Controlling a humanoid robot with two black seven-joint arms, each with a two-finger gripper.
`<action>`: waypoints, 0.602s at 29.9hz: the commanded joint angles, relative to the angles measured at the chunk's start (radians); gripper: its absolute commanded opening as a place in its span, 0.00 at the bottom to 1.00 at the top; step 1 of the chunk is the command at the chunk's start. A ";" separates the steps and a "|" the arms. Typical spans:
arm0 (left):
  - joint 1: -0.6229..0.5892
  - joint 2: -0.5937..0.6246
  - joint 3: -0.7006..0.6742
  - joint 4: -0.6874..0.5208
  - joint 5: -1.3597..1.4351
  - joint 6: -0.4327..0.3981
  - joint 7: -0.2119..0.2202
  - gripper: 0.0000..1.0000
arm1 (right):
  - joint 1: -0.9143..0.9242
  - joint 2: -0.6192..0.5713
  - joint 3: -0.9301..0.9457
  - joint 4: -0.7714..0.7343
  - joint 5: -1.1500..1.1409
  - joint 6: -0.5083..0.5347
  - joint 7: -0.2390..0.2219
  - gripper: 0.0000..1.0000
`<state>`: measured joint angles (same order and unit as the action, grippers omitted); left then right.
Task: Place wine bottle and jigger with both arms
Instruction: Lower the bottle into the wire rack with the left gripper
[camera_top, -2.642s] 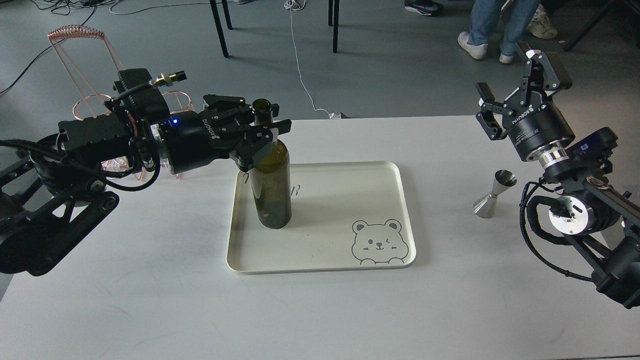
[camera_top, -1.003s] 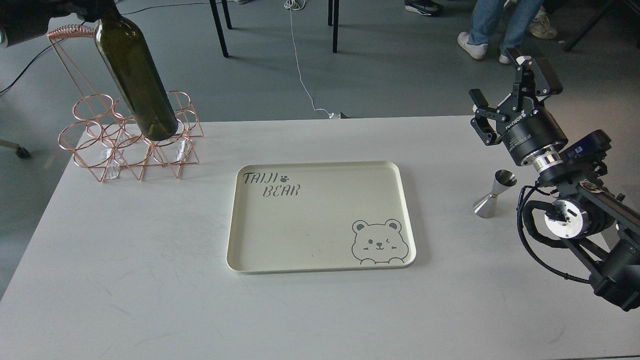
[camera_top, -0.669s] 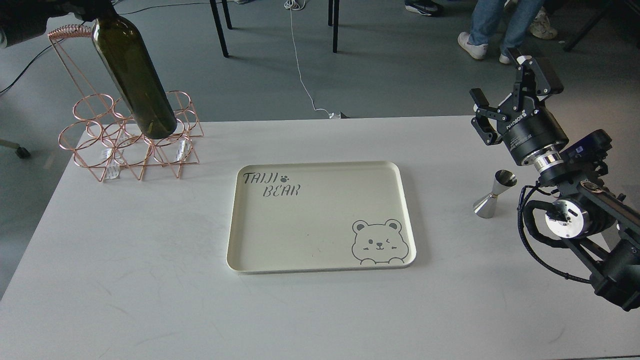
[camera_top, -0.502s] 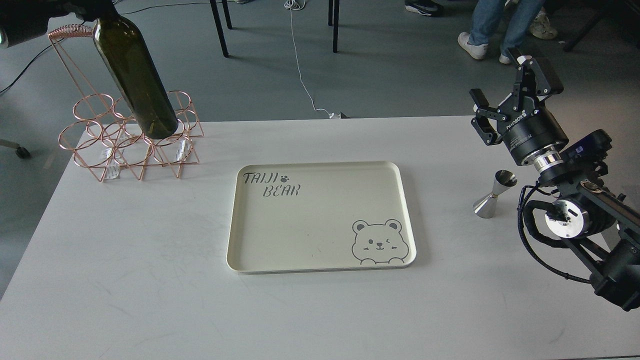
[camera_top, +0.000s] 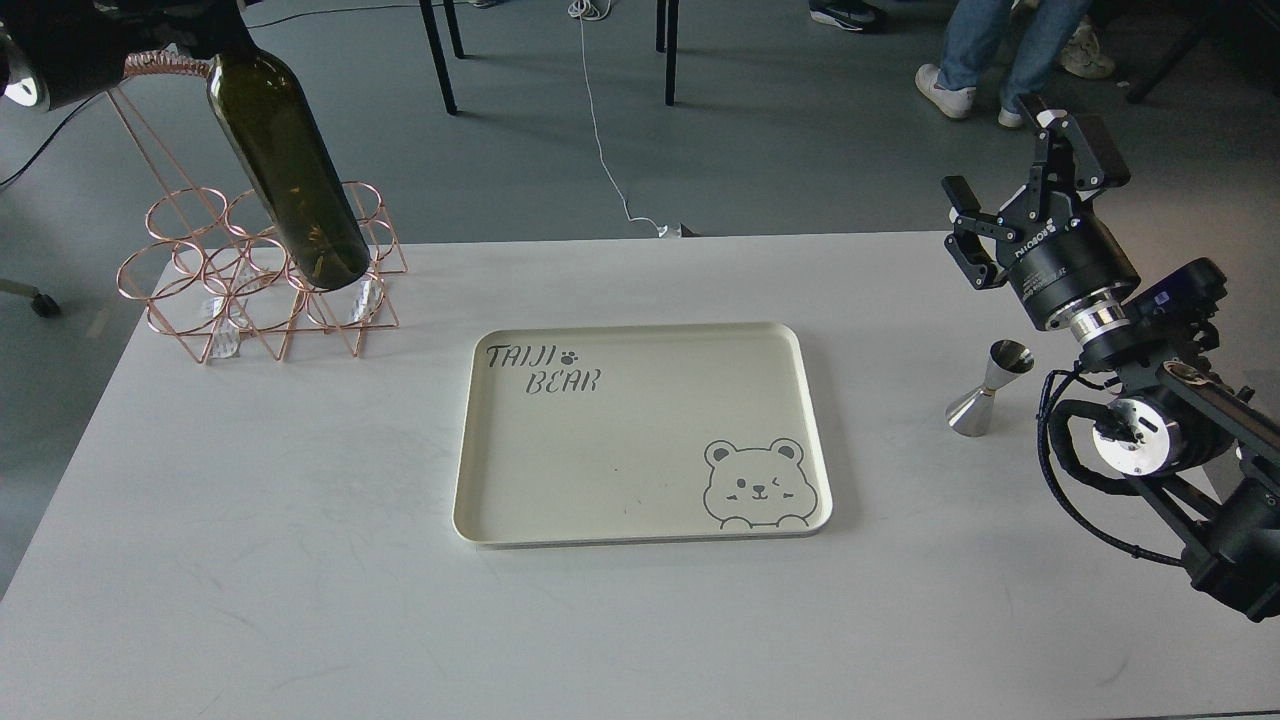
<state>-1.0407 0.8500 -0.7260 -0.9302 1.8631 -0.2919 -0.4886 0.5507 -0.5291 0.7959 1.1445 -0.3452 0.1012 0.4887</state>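
The dark olive-green wine bottle (camera_top: 290, 175) hangs tilted in the air at the far left, its base down-right, just over the rings of a copper wire rack (camera_top: 230, 280). My left gripper (camera_top: 195, 25) is at the top left corner, mostly cut off, shut on the bottle's neck, which is hidden. The silver jigger (camera_top: 987, 390) stands upright on the table at the right, beside the tray. My right gripper (camera_top: 1000, 150) is open and empty, raised above and behind the jigger, fingers pointing up and away.
A cream tray (camera_top: 800, 420) with a bear drawing lies in the table's middle with nothing on it. My right arm's joints (camera_top: 1140, 440) sit close to the right of the jigger. Chair legs, a cable and people's feet are on the floor beyond the table.
The bottle went from standing on the tray to hanging over the copper rack. In the last half second it shifted slightly right and down. The right gripper barely moved.
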 joint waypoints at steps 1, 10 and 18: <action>0.002 0.000 0.000 0.002 0.001 0.000 0.000 0.10 | 0.000 0.000 -0.001 0.000 0.000 0.000 0.000 0.99; 0.002 -0.002 0.000 0.054 0.002 0.002 0.000 0.10 | 0.000 0.000 -0.001 0.000 0.000 0.000 0.000 0.99; 0.002 -0.008 0.022 0.060 0.001 0.004 0.000 0.10 | 0.000 0.001 -0.001 0.000 0.000 0.000 0.000 0.99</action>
<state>-1.0391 0.8475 -0.7212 -0.8715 1.8650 -0.2902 -0.4888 0.5507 -0.5279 0.7945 1.1442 -0.3451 0.1012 0.4887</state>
